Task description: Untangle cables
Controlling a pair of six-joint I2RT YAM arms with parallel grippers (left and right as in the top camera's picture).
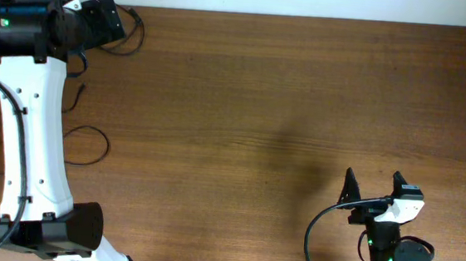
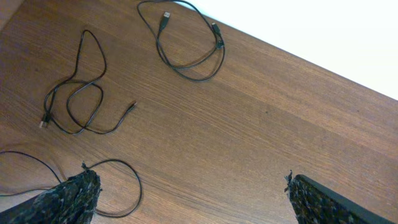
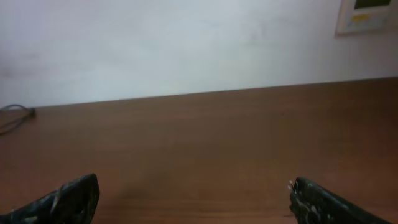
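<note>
Both grippers are spread wide open, nothing in either. The left gripper (image 2: 189, 194) hangs over the table (image 1: 260, 108) out at the 10 o'clock corner. Its wrist view shows a USB cable (image 2: 218, 42) looped at 12 o'clock, a twisty cable (image 2: 76, 79) at 10 and a third cable (image 2: 138, 183) curling at 8. None of them touch. The right gripper (image 1: 374, 187) sits at 5 o'clock, well apart from them.

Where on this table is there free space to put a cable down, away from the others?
The wide middle of the table, from the left arm across to the right gripper, is bare, and so is the far right corner. It is crowded along the left arm, where three looped cables lie.
</note>
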